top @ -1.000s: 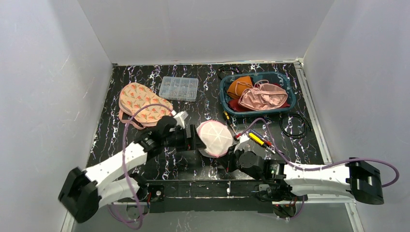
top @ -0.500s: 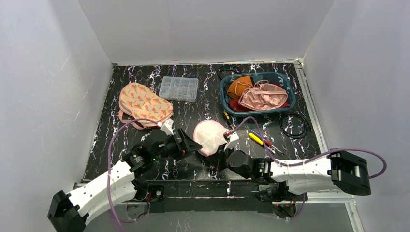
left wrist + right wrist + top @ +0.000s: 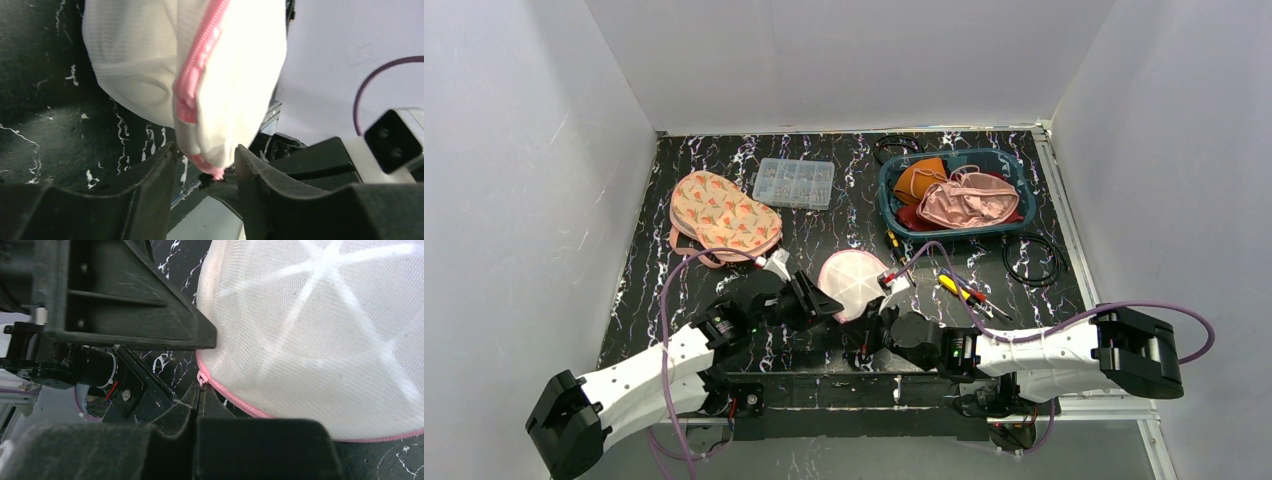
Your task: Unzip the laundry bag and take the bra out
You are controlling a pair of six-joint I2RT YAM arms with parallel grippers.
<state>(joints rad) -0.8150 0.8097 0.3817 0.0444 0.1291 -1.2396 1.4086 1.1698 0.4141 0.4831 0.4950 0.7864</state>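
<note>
Mesh of fine white weave makes up the laundry bag [image 3: 852, 280], a rounded dome with pale bands crossing star-like over its top and a pink zipper [image 3: 197, 75] running round its rim. The zipper looks closed along the stretch the left wrist camera shows, and the mesh hides whatever is inside. In the overhead view the bag lies on the black, white-veined table [image 3: 639, 270], a little toward 6 o'clock from the middle, between the two arms. The left gripper [image 3: 204, 150] comes in at the bag's 8 o'clock. Its jaws stand apart, one on each side of the bag's lower rim and close against the fabric, and whether they pinch the mesh cannot be told. The right gripper [image 3: 199, 392] meets the bag at about 5 o'clock, its jaws pressed together on the small pink zipper pull [image 3: 201, 376] at the rim. Well away at 1 o'clock from the bag sits a teal basket [image 3: 884, 200] of folded garments. A patterned orange pouch [image 3: 722, 215] lies at 10 o'clock.
</note>
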